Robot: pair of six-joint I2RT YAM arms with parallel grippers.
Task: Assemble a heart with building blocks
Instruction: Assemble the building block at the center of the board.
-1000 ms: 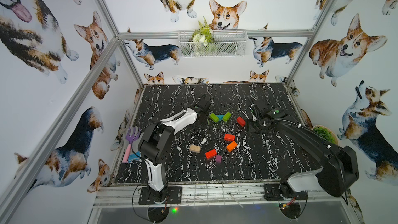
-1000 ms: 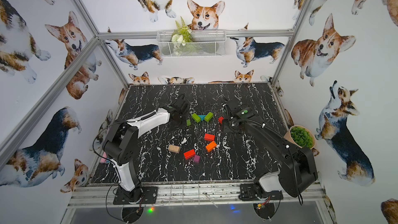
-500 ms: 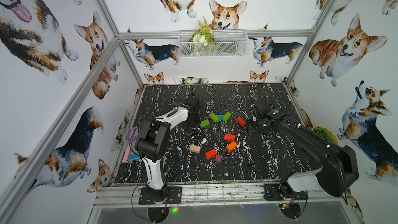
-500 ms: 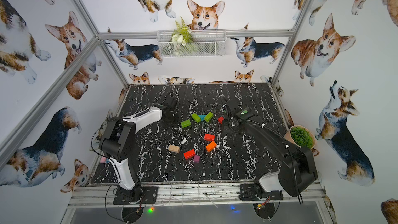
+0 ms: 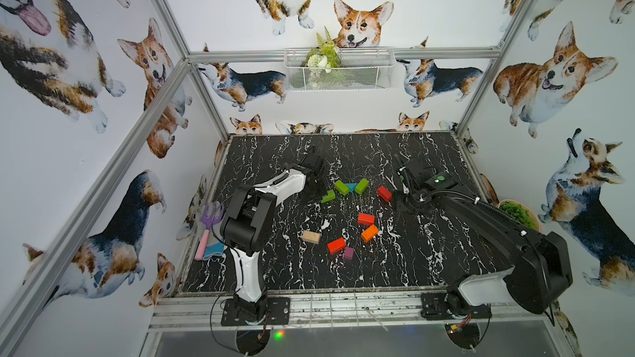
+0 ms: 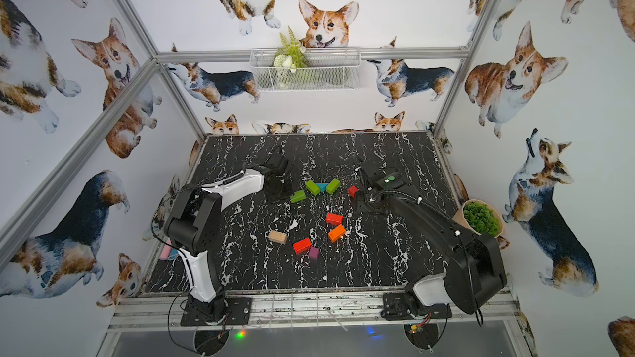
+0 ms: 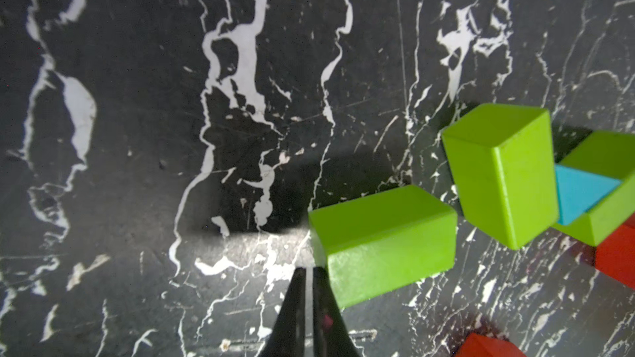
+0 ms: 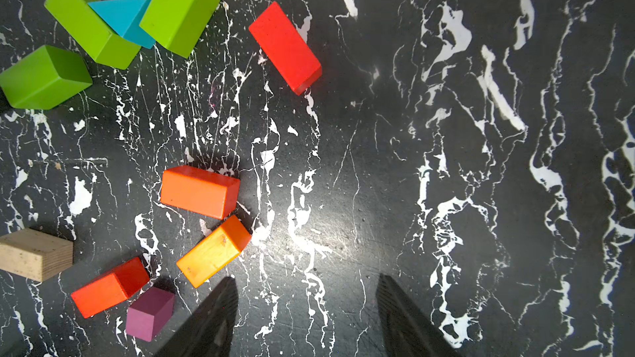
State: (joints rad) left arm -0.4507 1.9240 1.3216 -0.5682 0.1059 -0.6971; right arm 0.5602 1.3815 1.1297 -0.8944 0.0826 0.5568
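Beside green brick, closed left gripper

free: table far strip | obstacle: building blocks mid-table

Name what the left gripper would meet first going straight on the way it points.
Probably the bare table: the shut left gripper aims just beside the nearest green brick, which it might graze; depth is unclear.

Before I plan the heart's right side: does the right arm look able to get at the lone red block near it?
Probably yes: the red block lies alone, close by the open right claw, with only bare tabletop between them.
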